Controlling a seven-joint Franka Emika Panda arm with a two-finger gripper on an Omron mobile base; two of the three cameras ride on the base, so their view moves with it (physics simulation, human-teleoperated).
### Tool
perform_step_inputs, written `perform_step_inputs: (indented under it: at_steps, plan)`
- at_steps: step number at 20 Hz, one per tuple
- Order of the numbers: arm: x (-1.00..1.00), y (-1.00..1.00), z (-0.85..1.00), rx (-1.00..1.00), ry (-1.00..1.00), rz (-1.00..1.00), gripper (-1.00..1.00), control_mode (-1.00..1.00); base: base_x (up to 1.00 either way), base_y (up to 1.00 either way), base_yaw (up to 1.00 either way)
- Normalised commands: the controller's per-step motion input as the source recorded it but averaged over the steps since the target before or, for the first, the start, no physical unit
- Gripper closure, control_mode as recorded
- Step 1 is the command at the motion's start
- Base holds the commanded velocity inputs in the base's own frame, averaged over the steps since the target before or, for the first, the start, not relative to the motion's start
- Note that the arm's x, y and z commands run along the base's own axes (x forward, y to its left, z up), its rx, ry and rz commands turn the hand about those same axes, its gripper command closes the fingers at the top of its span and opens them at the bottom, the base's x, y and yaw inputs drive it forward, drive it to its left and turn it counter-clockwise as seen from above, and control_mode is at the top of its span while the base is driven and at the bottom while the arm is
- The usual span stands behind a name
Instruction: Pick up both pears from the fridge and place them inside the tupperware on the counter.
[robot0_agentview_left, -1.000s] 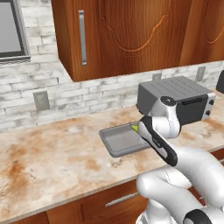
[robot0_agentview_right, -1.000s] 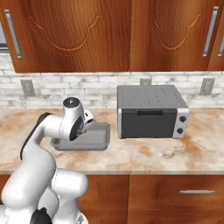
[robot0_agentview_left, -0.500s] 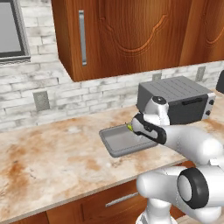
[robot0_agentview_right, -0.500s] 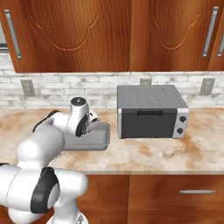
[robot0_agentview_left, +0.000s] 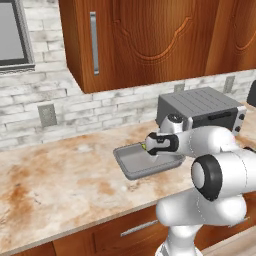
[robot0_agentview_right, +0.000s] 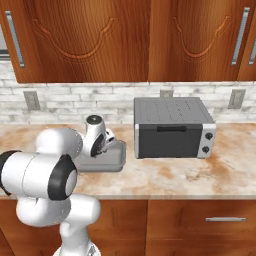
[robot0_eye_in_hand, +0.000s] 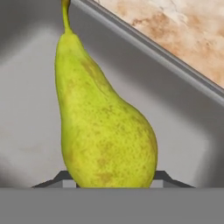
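A yellow-green pear with a thin stem stands between my gripper's two dark fingertips, which are shut on its rounded bottom. Behind it lies the grey floor of the tupperware, whose rim runs diagonally at the upper right. In the left base view my gripper hangs low over the tupperware on the counter, with a sliver of the pear at its tip. In the right base view the gripper reaches into the tupperware. The fridge and the second pear are out of view.
A boxy silver toaster oven stands just right of the tupperware. Brown wall cabinets hang above a grey brick backsplash. Drawers with silver bar handles sit under the counter.
My gripper has moved a little left and lower over the tupperware with the pear in it, while the arm's elbow has swung up in front of the cameras.
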Motion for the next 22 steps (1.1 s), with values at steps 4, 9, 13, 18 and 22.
perform_step_inputs:
  at_steps: [4, 9, 13, 18, 22]
  plan:
    - [0.36, 0.00, -0.34, -0.01, 0.01, 0.00, 1.00, -1.00, 0.00, 0.00, 0.00]
    - [0.31, 0.00, -0.29, 0.00, 0.02, 0.00, -1.00, -1.00, 0.00, 0.00, 0.00]
    - [0.15, 0.00, -0.06, 0.00, 0.03, 0.00, -1.00, -1.00, 0.00, 0.00, 0.00]
    - [-0.10, -0.06, 0.37, 0.00, 0.01, 0.00, -1.00, -1.00, 0.00, 0.00, 0.00]
    - [-0.43, -0.02, 0.66, 0.00, -0.06, 0.02, -1.00, -1.00, 0.00, 0.00, 0.00]
